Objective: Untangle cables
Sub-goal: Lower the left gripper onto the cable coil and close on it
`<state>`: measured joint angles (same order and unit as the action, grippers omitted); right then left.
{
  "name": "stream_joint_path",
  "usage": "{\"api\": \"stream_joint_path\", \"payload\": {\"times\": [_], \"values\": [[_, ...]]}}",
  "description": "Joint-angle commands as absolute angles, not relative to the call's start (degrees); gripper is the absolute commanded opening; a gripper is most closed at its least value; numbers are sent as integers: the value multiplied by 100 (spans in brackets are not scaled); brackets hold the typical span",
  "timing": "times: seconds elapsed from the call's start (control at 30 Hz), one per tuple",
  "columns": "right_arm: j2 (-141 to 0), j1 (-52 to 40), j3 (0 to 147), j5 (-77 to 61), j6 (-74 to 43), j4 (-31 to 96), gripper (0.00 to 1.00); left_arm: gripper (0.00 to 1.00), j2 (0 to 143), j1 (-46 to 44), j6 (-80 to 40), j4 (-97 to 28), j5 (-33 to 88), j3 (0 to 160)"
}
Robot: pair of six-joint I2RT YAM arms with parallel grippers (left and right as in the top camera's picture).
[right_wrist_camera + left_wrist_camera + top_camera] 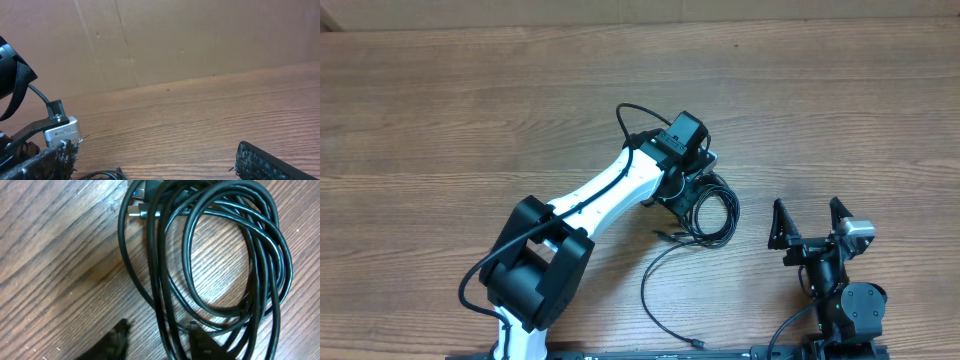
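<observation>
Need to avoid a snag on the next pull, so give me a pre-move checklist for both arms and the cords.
1. Is the left claw open over the cables: ok, fingertips apart with strands between them.
2. Is the right claw open and apart from the cables: ok.
3. Are the cables separated: not ok, coiled together in one bundle.
4. Is the loose strand lying free: ok, nothing on it.
5. Is the plug end free of the loops: cannot tell.
6. Which strand belongs to which cable: cannot tell.

You have: table (440, 100), one; arms, two: left arm (610, 190) and right arm (850, 305); cables (715, 215), one coil, strands too tangled to count.
</observation>
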<state>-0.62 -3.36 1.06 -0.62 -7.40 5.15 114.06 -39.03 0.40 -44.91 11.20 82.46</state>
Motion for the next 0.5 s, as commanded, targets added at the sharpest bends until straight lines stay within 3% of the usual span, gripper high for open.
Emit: {"api": "stream_joint_path", "payload": {"times": [0.0, 0.13, 0.23, 0.47], "values": [[-16, -314, 47, -8, -709, 484, 100, 34, 11474, -3913, 89, -4447, 1155, 8364], [-16, -314, 47, -5, -709, 484, 100, 28, 11476, -3913, 89, -4429, 1157, 8364], [-16, -314, 47, -5, -709, 484, 100, 30, 11476, -3913, 89, -4436, 1160, 8361], [-16, -314, 47, -5, -709, 484, 100, 65, 11480, -3916, 128, -4626, 1164, 8361]]}}
